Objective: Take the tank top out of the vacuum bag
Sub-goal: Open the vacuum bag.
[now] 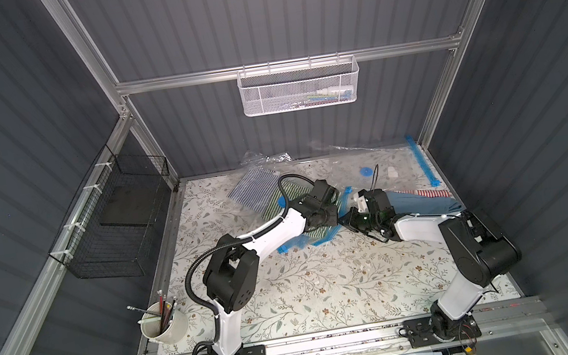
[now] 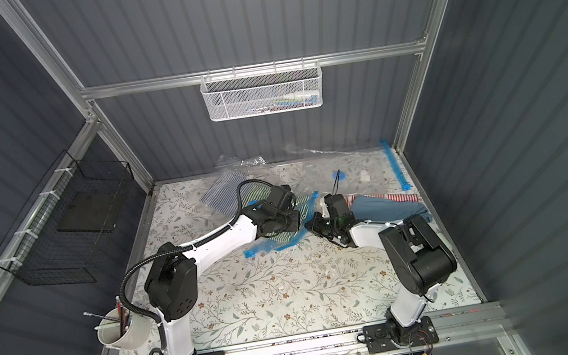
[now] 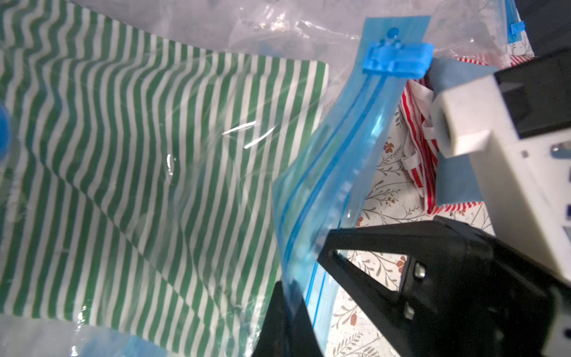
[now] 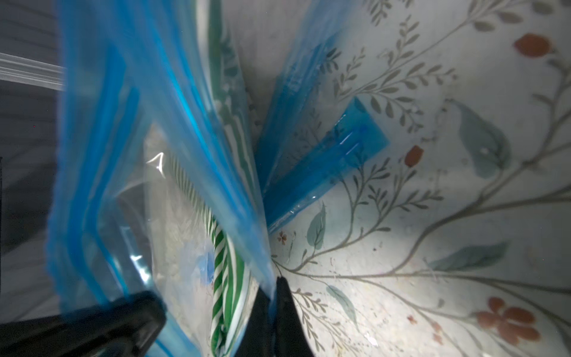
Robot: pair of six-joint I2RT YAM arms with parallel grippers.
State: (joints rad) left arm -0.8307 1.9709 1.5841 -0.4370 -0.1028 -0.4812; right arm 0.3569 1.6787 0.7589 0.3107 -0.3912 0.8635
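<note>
**Where things lie around the bag**

On my table (image 1: 329, 293) the bag (image 1: 323, 236) lies centre, toward the back, with the tank top (image 3: 154, 154) inside it. My left gripper (image 1: 331, 218) and right gripper (image 1: 343, 220) meet at its mouth, on its right side. Folded clothing (image 1: 418, 201) lies right of them, with another bag (image 1: 385, 160) behind it. A cup (image 1: 168, 328) stands front left.

You have open room across the near half of the table (image 1: 329, 293). Mid-table the left arm (image 1: 275, 232) and right arm (image 1: 418, 229) nearly meet over the vacuum bag (image 1: 259, 197). Beyond them a second clear bag (image 1: 386, 162) and folded clothes (image 1: 421, 200) fill the far right; a pencil cup (image 1: 164, 327) blocks the near left corner.
</note>
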